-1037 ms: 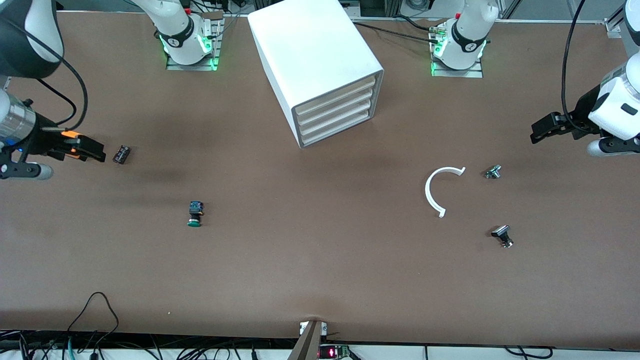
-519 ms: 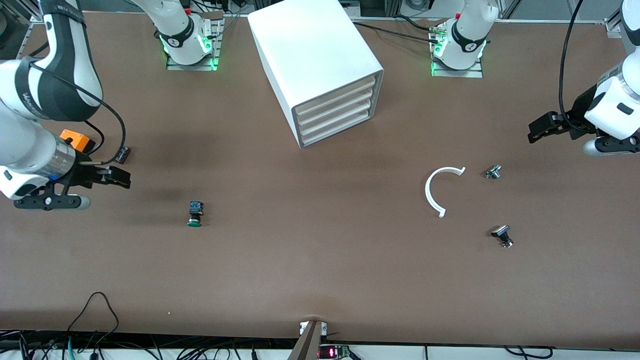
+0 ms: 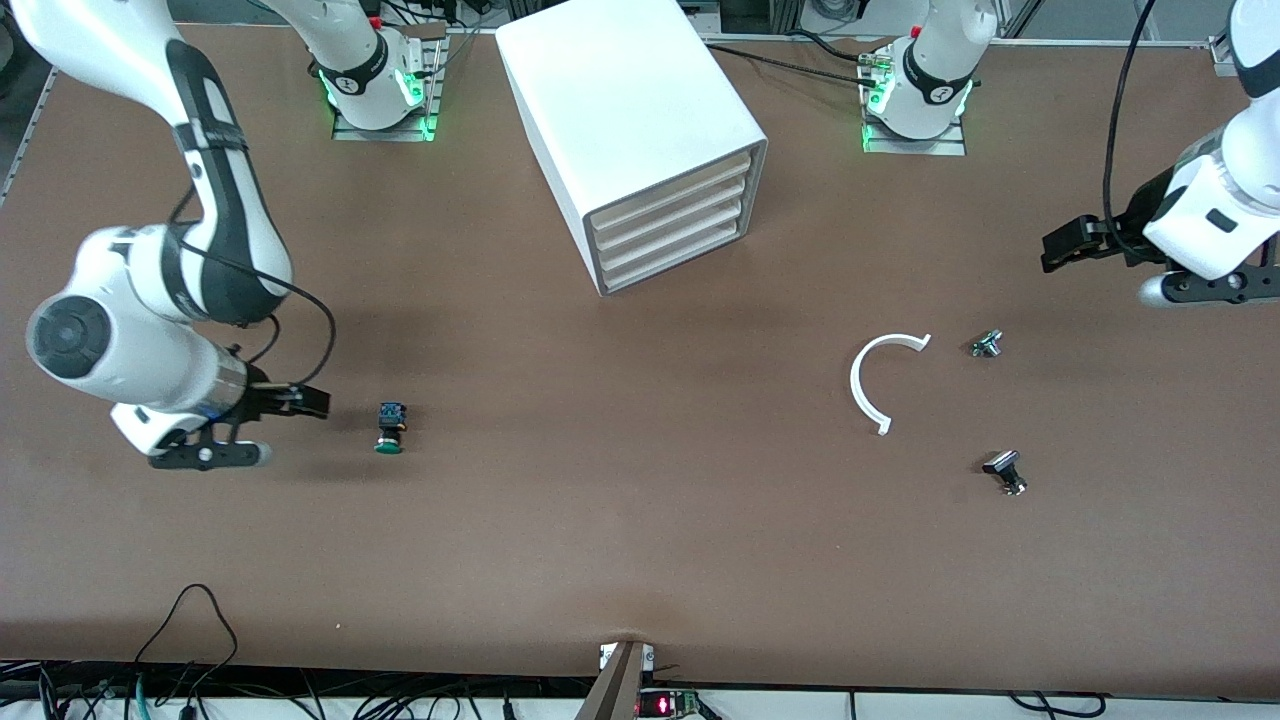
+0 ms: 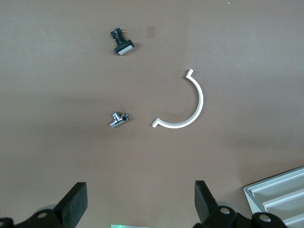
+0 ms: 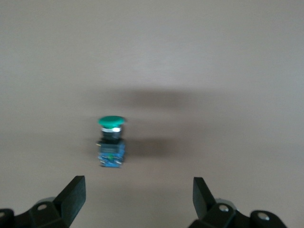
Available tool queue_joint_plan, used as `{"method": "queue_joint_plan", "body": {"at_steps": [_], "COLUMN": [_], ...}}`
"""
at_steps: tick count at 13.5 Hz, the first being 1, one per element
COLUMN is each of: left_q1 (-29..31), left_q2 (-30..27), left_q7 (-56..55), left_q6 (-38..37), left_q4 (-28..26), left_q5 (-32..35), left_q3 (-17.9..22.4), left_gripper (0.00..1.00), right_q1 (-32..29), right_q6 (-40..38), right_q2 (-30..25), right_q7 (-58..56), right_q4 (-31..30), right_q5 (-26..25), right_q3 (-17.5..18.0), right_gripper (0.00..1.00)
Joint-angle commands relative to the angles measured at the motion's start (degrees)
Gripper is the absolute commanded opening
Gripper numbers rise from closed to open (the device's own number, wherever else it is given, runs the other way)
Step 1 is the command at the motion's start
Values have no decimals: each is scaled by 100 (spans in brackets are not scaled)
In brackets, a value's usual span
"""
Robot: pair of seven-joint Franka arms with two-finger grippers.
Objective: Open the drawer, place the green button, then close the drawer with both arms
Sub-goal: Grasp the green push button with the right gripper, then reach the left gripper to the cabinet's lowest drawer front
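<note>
The green-capped button [image 3: 390, 428] lies on its side on the brown table, toward the right arm's end; it also shows in the right wrist view [image 5: 111, 141]. My right gripper [image 3: 312, 402] is open and empty, just beside the button and apart from it. The white cabinet [image 3: 630, 110] stands at the back middle with all four drawers shut; the bottom drawer [image 3: 672, 262] is the lowest. A corner of the drawer stack shows in the left wrist view [image 4: 280, 194]. My left gripper [image 3: 1058, 246] is open and empty, above the table at the left arm's end.
A white curved piece [image 3: 870, 380] lies nearer the camera than the cabinet, toward the left arm's end. Two small silver-black buttons [image 3: 986, 344] [image 3: 1004, 470] lie beside it. All three show in the left wrist view [image 4: 187, 107] [image 4: 118, 118] [image 4: 122, 43].
My right arm has swung from the table's edge toward the green button and closer to the camera. My left gripper has shifted slightly toward the cabinet and upward in the view.
</note>
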Motion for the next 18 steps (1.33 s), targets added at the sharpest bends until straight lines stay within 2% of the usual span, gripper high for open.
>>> {"method": "queue_joint_plan", "body": {"at_steps": [1,3,6,9,12,16,18], "left_q1": [-47,-39,-39,-47,-47,-100,-231], "left_q2": [338,401,875,1236,1631,2158,2369], "left_q7": [60,69,69,95,944,2246,2817], "left_q6": [-90,-126,-100,-91,-3,340,654], "left_q4": [40,-57,-171,-451,-1065,-1550,-1901], "left_q5": [-124,-143,-598,-1799,-3310,-3981,-4674], "left_q3": [-143,-240,-337,-355,-346,-495,-495], "left_gripper": [99,99,99,99,99,99,99], "right_q1": [335,590,653,626,617,609,609], "right_q6": [567,876,1465,1448,1422,1413,1431], "right_q2": [229,501,906,916,889,889,898], "right_q7": [19,89,906,889,810,757,766], "right_q4": [-213,-240,-258,-310,-363,-530,-661], "right_q5": [272,281,273,273,264,281,290], "right_q3": [-24,-50,-59,-111,-269,-287,-279], "right_gripper": [100,100,100,100,100,100,100]}}
